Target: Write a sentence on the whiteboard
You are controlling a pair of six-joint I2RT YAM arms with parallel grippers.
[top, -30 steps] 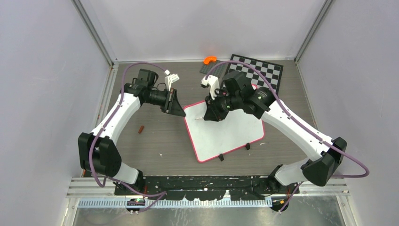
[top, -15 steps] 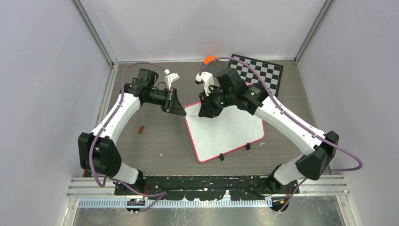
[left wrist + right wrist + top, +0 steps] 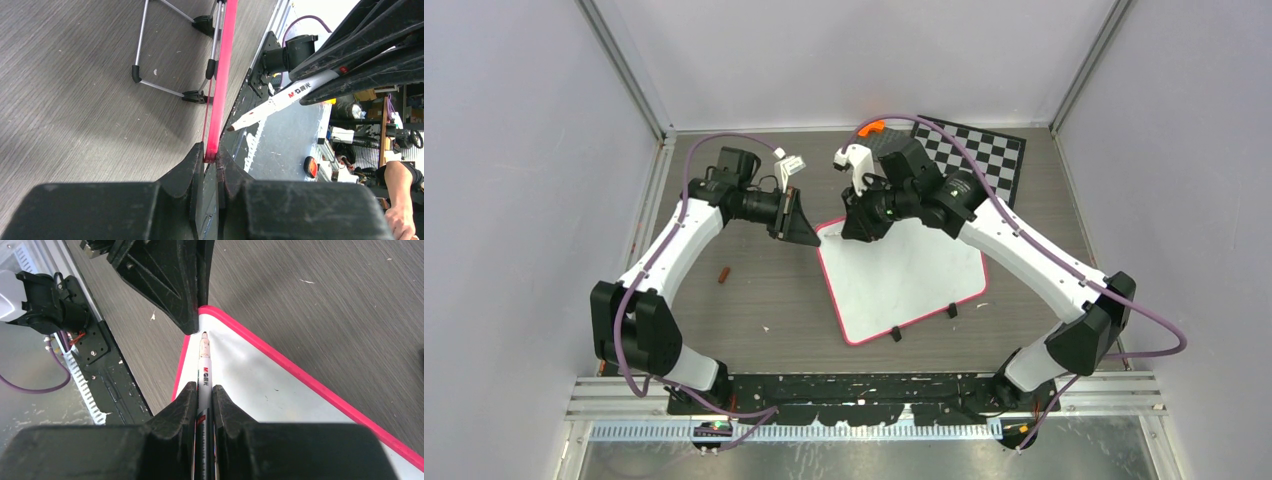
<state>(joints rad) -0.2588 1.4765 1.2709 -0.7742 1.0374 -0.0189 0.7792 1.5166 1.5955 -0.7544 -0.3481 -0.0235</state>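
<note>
The whiteboard [image 3: 909,275] is plain white inside a thin pink-red frame, with small black feet. The chessboard [image 3: 986,155] is checked in black and white. The desk [image 3: 754,300] is grey-brown with a fine wood grain. The marker [image 3: 204,371] has a white barrel with dark lettering and a dark red-brown tip. The left end effector [image 3: 210,159] and right end effector [image 3: 204,392] are black. The arms [image 3: 669,250] are white with black joints, and the cables [image 3: 724,137] are purple. One small piece [image 3: 871,126] is orange, and a small stub [image 3: 723,273] is red-brown.
</note>
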